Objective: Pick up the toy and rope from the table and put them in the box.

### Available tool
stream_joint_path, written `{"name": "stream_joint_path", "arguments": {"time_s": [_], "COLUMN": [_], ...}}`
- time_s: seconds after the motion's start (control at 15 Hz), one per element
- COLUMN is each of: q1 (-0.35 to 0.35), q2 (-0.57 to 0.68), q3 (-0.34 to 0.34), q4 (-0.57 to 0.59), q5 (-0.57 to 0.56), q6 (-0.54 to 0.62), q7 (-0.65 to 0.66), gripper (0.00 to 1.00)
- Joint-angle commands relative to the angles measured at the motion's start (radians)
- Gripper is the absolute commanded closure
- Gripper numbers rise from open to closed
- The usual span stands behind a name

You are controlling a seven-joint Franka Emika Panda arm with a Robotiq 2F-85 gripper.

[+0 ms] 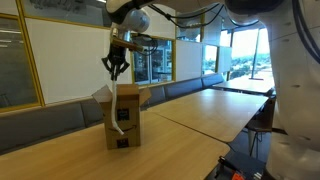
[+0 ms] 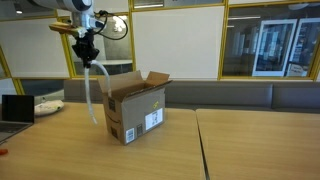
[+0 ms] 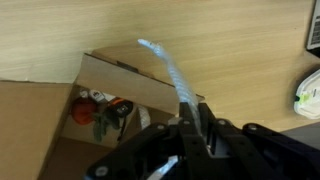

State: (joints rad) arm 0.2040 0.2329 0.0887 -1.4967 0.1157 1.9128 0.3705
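Exterior and wrist views of a single arm at a long desk (image 2: 250, 145) with a light wood top. At far left in an exterior view, a dark laptop (image 2: 13, 108) and a pale object (image 2: 48, 104) too small to identify rest on the desk. To their right, the fingers (image 2: 86, 54) hang high above the desk, clenched on the rope (image 2: 93, 95). The whitish cord drops from them in a loose curve just left of the box (image 2: 137, 110), outside its wall, its lower end close to desk level. The brown carton stands upright on the desk with its top flaps spread open and a dark printed mark on its near side. Right of the box, a seam line (image 2: 198, 140) crosses the desk top. In an exterior view from another angle, the fingers (image 1: 117, 68) hover above the left flap of the box (image 1: 126, 120). In the wrist view, the toy (image 3: 88, 113), red with green parts, lies inside the box (image 3: 115, 78) at left, and the rope (image 3: 165, 65) runs from between the dark fingers (image 3: 210, 135) out over the box edge.
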Motion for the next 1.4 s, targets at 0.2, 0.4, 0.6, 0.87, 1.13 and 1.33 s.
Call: {"name": "stream_joint_path", "arguments": {"time_s": [0.2,0.4,0.6,0.87,1.13,1.33], "q1": [-0.035,-0.067,-0.109,-0.166,-0.201,-0.203], "q2": [0.083,0.178,0.289,0.443,0.572,0.617], "q3": [-0.036,-0.068,-0.097,-0.110,-0.105,-0.104], "q4": [0.115,0.181,0.256,0.355,0.452,0.526], "q5": [-0.131,-0.151,-0.128,-0.094,-0.058,-0.048], "q6": [0.057,0.074,0.070,0.051,0.027,-0.016], "q7": [-0.005,-0.012,-0.032,-0.064,-0.081,-0.077], "gripper": [0.87,0.87,0.87,0.87,0.87,0.87]}}
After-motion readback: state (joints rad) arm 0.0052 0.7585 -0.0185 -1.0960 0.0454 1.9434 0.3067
